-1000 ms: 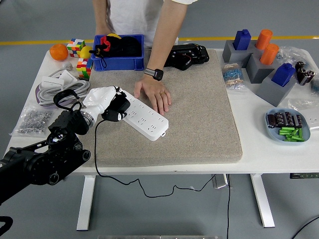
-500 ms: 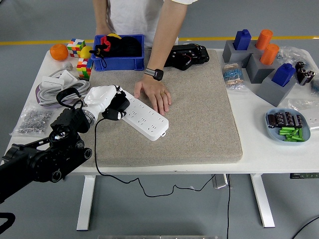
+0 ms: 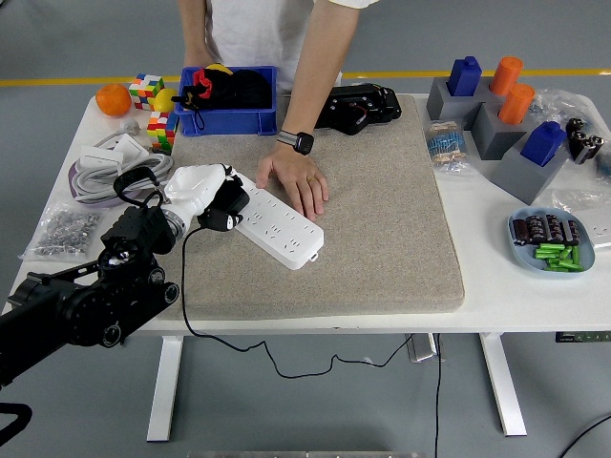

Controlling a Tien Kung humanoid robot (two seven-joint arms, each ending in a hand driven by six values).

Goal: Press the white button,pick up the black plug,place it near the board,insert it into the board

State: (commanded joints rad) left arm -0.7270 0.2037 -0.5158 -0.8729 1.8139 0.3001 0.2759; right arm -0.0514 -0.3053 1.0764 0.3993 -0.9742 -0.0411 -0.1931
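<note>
— Where was the black plug [image 3: 221, 207]?
— Pinched in the left robot hand [image 3: 202, 191], at the white board's [image 3: 278, 225] left end, on the mat-covered surface [image 3: 382, 239].
— And the person?
— One hand [image 3: 296, 181] pressed flat beside the board.

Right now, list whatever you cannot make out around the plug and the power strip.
- Head view: the left hand covers the black plug, so whether its prongs are seated in the power strip is hidden.
- The white button cannot be picked out; the strip's left end lies under the hand.
- The person's hand hides part of the mat beside the strip's far edge.
- The right arm is outside the picture.
</note>
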